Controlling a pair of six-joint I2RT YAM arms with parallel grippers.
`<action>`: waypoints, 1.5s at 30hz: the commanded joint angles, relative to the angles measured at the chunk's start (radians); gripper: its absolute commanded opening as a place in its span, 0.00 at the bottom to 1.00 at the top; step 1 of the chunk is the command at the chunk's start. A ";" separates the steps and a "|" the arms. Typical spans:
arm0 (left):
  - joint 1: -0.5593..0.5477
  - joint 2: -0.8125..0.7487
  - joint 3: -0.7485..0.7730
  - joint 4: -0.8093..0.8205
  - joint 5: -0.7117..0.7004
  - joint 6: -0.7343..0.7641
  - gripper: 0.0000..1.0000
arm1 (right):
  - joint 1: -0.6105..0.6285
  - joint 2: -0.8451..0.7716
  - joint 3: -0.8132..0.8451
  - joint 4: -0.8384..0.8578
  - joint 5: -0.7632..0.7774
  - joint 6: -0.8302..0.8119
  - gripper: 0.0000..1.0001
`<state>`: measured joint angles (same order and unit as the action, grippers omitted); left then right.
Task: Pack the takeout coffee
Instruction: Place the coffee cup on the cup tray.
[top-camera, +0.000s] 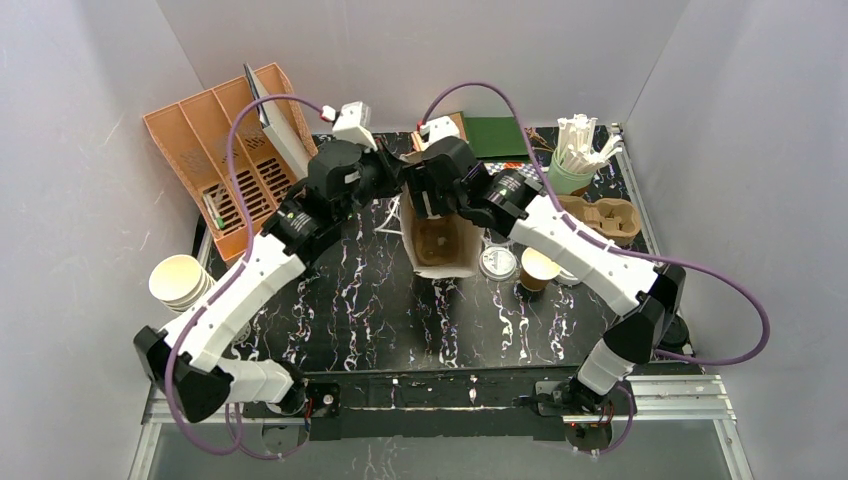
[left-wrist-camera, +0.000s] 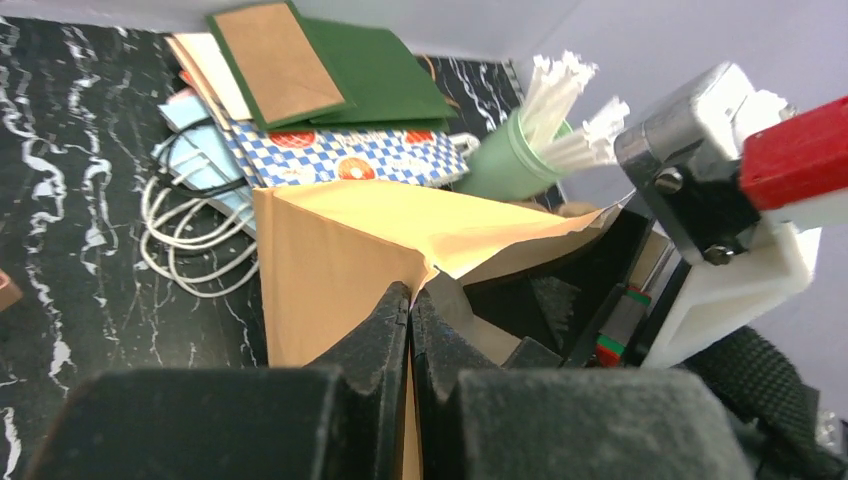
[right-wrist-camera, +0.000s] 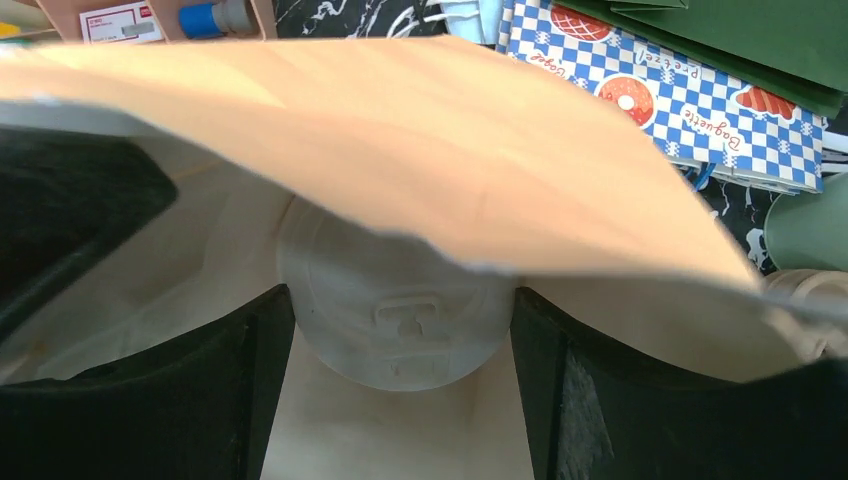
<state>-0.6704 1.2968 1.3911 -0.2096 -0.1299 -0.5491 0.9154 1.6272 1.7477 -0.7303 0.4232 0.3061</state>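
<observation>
A brown paper bag (top-camera: 445, 262) stands open at the table's middle. My left gripper (top-camera: 398, 182) is shut on the bag's upper edge; in the left wrist view its fingertips (left-wrist-camera: 410, 295) pinch the paper rim of the bag (left-wrist-camera: 330, 260). My right gripper (top-camera: 432, 200) reaches into the bag's mouth. In the right wrist view it (right-wrist-camera: 400, 300) grips a cup with a white plastic lid (right-wrist-camera: 400, 330), inside the bag (right-wrist-camera: 400, 150). Another tan cup (top-camera: 538, 268) stands open and unlidded right of the bag, with a loose white lid (top-camera: 498, 262) beside it.
A stack of cream cups (top-camera: 178, 282) lies at the left edge. An orange organiser (top-camera: 215, 150) stands back left. A green cup of stirrers (top-camera: 572, 170) and a cardboard cup carrier (top-camera: 605, 215) stand back right. Flat paper bags (left-wrist-camera: 330, 90) lie behind the open bag.
</observation>
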 joint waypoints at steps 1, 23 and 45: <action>-0.038 -0.109 -0.058 0.100 -0.201 -0.055 0.00 | 0.059 0.014 0.023 0.049 0.106 -0.014 0.37; -0.118 -0.307 -0.367 0.185 -0.273 -0.101 0.00 | 0.122 -0.227 -0.453 0.213 0.056 0.093 0.38; -0.133 -0.311 -0.398 0.225 0.002 -0.049 0.00 | 0.135 -0.328 -0.791 0.605 0.125 0.009 0.36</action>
<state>-0.7959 1.0130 0.9966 -0.0002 -0.2329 -0.6209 1.0504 1.3724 1.0252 -0.3286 0.5114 0.3584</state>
